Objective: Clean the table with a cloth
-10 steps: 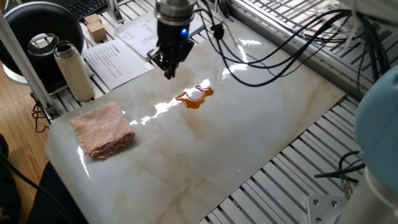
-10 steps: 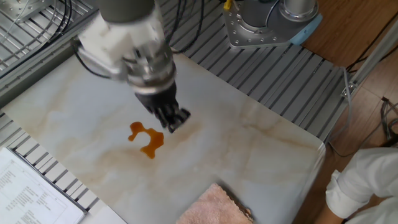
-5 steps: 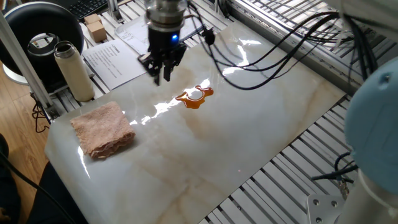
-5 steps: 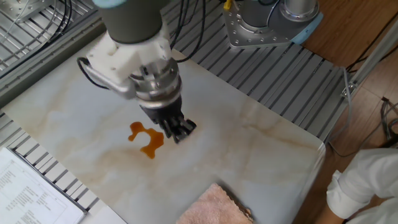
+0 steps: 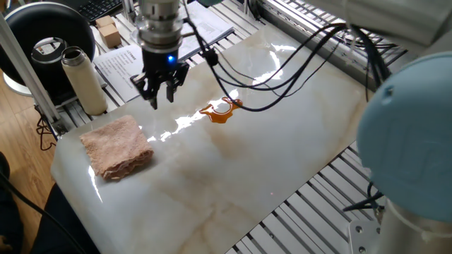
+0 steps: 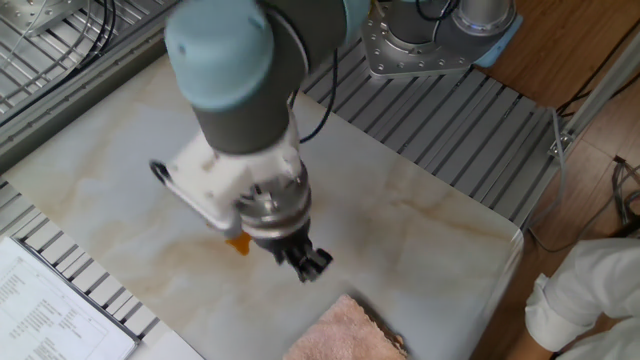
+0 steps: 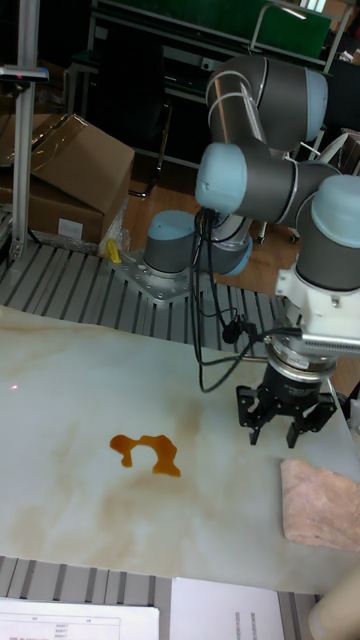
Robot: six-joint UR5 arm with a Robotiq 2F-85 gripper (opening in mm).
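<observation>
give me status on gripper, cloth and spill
Gripper open, empty, above the table near the cloth. Cloth untouched. Orange spill unwiped. Nothing between them.

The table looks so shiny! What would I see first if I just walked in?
Probably the orange puddle spilled in the middle of the shiny white table. Next, the big grey and blue robot arm, with its open hand hanging above the table between the puddle and the fuzzy pink cloth. The cloth lies near one end of the table, not picked up yet.
</observation>
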